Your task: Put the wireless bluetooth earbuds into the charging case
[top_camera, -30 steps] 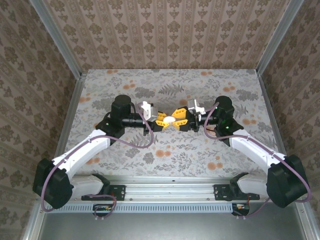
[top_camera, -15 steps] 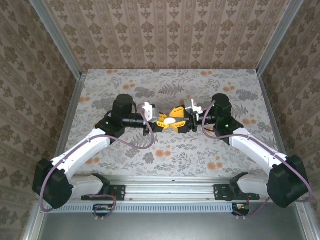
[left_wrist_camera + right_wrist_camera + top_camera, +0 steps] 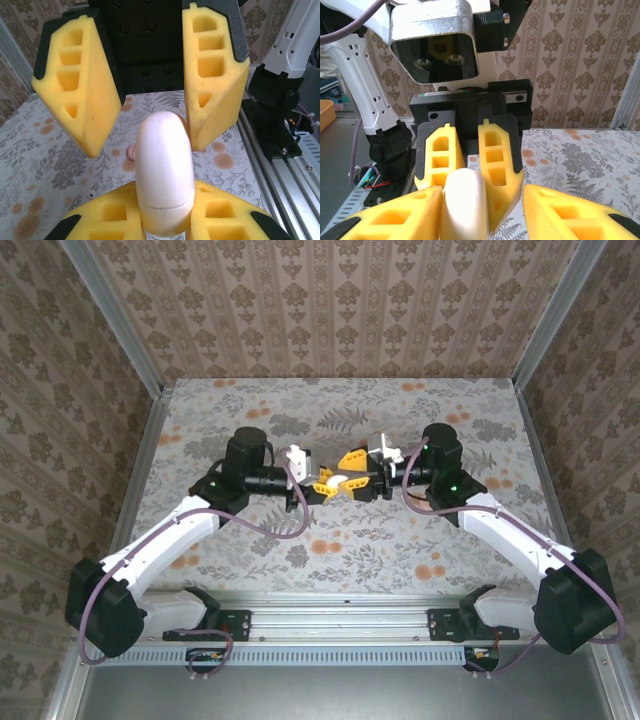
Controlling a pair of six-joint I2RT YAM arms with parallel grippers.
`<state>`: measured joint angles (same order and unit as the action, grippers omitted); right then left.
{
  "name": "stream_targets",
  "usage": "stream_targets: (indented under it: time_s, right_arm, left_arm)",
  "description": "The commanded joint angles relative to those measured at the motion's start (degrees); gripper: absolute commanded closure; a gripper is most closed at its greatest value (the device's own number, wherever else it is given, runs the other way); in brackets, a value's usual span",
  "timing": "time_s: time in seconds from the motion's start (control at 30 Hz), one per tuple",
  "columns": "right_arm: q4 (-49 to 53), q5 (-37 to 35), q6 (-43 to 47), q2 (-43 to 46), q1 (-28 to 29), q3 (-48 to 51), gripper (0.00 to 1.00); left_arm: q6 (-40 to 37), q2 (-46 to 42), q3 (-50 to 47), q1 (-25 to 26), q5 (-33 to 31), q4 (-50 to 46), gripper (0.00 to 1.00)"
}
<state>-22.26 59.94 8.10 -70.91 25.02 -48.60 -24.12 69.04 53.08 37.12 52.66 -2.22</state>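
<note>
The charging case (image 3: 165,165) is a smooth white rounded shell, closed, with its seam line showing low down. My left gripper (image 3: 165,202) is shut on it and holds it above the table. From the opposite side my right gripper (image 3: 482,192) stands open around the case (image 3: 465,200); its left finger (image 3: 395,215) touches the shell and the right finger is apart from it. From above, the case (image 3: 334,479) sits between the left gripper (image 3: 322,487) and the right gripper (image 3: 354,472). One tiny whitish earbud (image 3: 91,194) lies on the table below.
The floral tablecloth (image 3: 330,540) covers the table, with patterned walls on three sides. A metal rail (image 3: 340,620) runs along the near edge by the arm bases. A small pinkish round spot (image 3: 132,151) lies on the cloth behind the case.
My right gripper has shifted left toward the case and its jaws have spread a little wider. The left gripper has kept its hold, and the case still sits in about the same place.
</note>
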Motion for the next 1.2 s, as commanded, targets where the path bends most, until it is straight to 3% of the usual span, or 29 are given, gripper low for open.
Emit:
stream_targets:
  time_s: [0.0, 0.37, 0.63, 0.8, 0.93, 1.17]
  right_arm:
    - [-1.16, -3.94, -1.58, -1.32, -0.41, -2.89, 0.54]
    - [-0.99, -6.86, -3.89, -2.99, -3.08, -4.25, 0.54]
    - [0.66, -8.17, -8.28, -2.03, -3.82, -5.98, 0.52]
    - [12.95, -14.05, -11.32, -1.63, -3.83, -11.76, 0.51]
    - [22.80, -20.38, -14.45, -2.68, -3.70, -16.44, 0.50]
    - [38.63, -32.15, -23.48, -10.68, -1.24, -26.57, 0.50]
  left_arm:
    - [-2.24, -1.09, 1.26, 0.84, 1.74, -2.35, 0.91]
    - [-2.42, -2.66, 0.29, 0.35, 0.52, -2.30, 0.92]
    - [2.11, -5.17, -4.12, -2.56, -3.06, 3.22, 0.93]
    - [8.37, -6.69, -7.91, -5.06, -6.97, 8.50, 0.93]
    - [11.37, -7.46, -8.61, -6.47, -13.81, 7.13, 0.94]
    - [18.41, -9.88, -10.78, -13.39, -19.07, 6.88, 0.94]
